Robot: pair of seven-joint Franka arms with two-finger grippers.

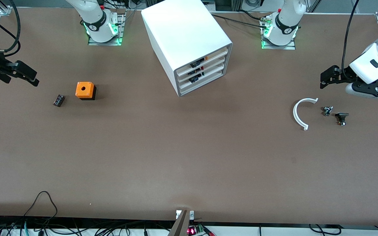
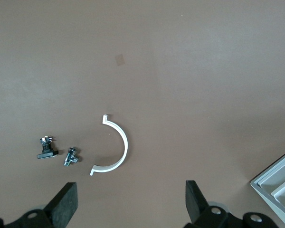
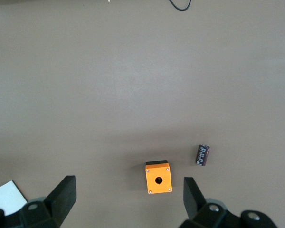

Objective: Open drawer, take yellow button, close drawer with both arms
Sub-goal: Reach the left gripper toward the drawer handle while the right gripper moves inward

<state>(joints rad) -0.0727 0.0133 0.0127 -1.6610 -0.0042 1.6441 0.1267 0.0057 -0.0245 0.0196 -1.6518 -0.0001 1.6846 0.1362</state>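
The white cabinet (image 1: 182,29) stands at the middle of the table near the arms' bases, and its corner shows in the left wrist view (image 2: 278,187). Its top drawer (image 1: 213,54) is shut, like the two below it. Small dark and orange bits show at the drawer fronts; I cannot make out the button. My left gripper (image 1: 326,77) is open and empty in the air at the left arm's end of the table (image 2: 131,199). My right gripper (image 1: 28,75) is open and empty at the right arm's end (image 3: 128,197).
An orange cube with a hole (image 1: 85,90) (image 3: 158,178) and a dark cylinder (image 1: 58,100) (image 3: 203,155) lie toward the right arm's end. A white half ring (image 1: 299,113) (image 2: 116,147) and two small metal parts (image 1: 327,110) (image 1: 341,118) lie under the left gripper.
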